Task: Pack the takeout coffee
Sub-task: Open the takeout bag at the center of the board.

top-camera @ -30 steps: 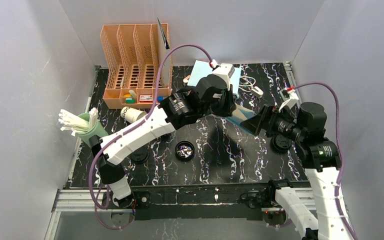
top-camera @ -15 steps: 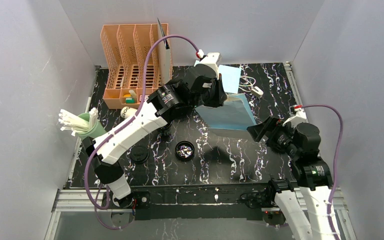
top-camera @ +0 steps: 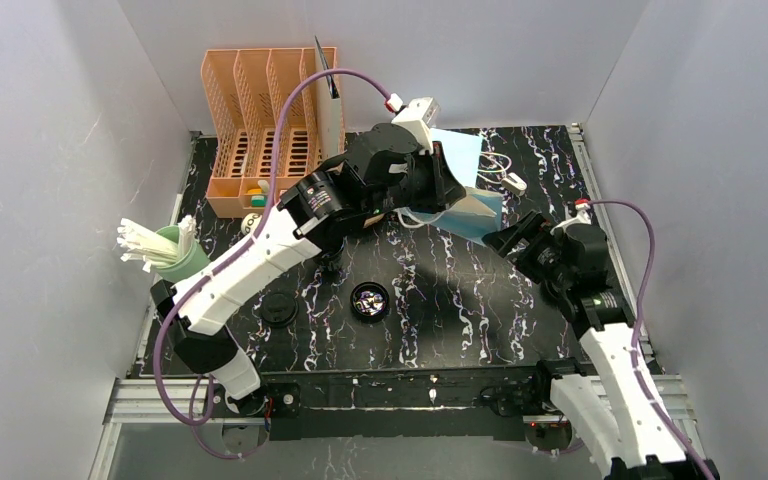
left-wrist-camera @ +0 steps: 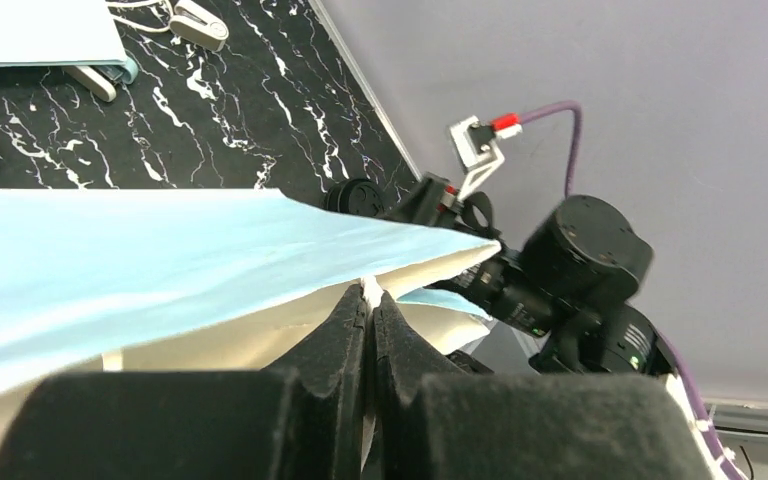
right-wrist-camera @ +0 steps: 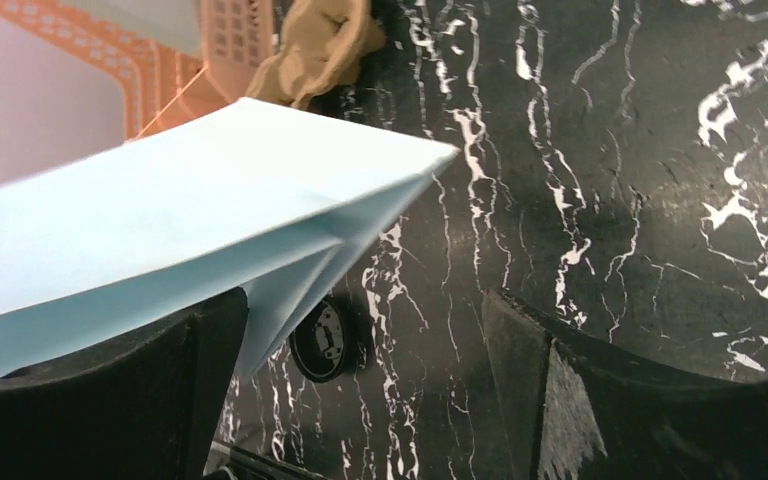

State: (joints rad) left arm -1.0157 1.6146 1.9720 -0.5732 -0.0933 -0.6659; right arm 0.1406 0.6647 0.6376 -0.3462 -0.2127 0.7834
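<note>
Tabletop (top-camera: pixel 460 320), black with white veining, carries the takeout coffee apart from the bag. One black-lidded cup (top-camera: pixel 278 308) stands at the near left beside the left arm. A second black-lidded cup (left-wrist-camera: pixel 355 195) shows in the left wrist view just beside the right arm, near the right edge. A round black item (top-camera: pixel 369 300) with pale specks inside sits near the front middle; whether it is an open cup or a loose lid cannot be told. The left gripper (left-wrist-camera: pixel 368 296) is fully closed, pinching a thin white strip at the mouth of the light-blue paper bag (top-camera: pixel 465 205). The bag is held raised above the rear middle of the tabletop, with its white handles (top-camera: pixel 415 217) hanging below. The right gripper (top-camera: pixel 506 243) is spread wide and grips nothing. In its wrist view the bag's pointed corner lies above the finger (right-wrist-camera: pixel 150 390) on the left of that view; contact cannot be determined. A brown moulded-pulp carrier (right-wrist-camera: pixel 325 40) lies beyond the bag. An orange desk organiser (top-camera: pixel 270 130) stands at the rear left. A green cup of white sticks (top-camera: pixel 160 250) is at the left edge. A flat light-blue sheet (top-camera: pixel 457 150) lies at the rear.
</note>
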